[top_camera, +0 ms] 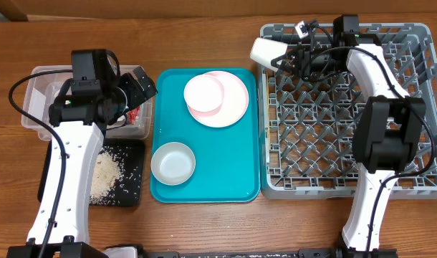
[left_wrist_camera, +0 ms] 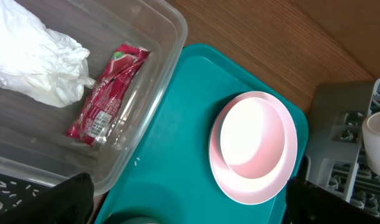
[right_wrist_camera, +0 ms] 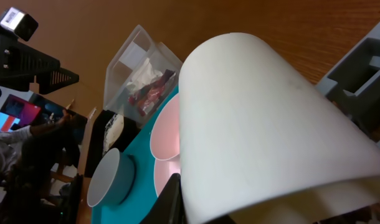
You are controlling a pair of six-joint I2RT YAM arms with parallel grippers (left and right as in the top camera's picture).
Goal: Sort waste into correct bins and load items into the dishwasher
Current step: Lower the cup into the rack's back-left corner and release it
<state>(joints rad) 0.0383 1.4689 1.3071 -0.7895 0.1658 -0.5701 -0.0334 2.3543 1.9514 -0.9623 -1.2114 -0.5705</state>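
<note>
My right gripper [top_camera: 284, 57] is shut on the small white cup [top_camera: 263, 50], held on its side over the far left corner of the grey dish rack [top_camera: 419, 107]. The cup fills the right wrist view [right_wrist_camera: 258, 118]. My left gripper [top_camera: 137, 87] is open and empty over the right end of the clear tub [top_camera: 39, 107], its fingers spread above the teal tray in the left wrist view [left_wrist_camera: 190, 208]. The tub holds the white tissue [left_wrist_camera: 34, 62] and the red wrapper [left_wrist_camera: 106, 93]. The small white bowl [top_camera: 204, 92] sits on the pink plate [top_camera: 235, 104]. The larger grey-white bowl [top_camera: 173, 163] is nearer the front.
The plate and both bowls rest on the large teal serving tray [top_camera: 233, 168] between the tub and the rack. The black tray [top_camera: 129, 190] with rice scraps [top_camera: 105, 174] lies in front of the tub. The rack's pegs stand upright under my right arm.
</note>
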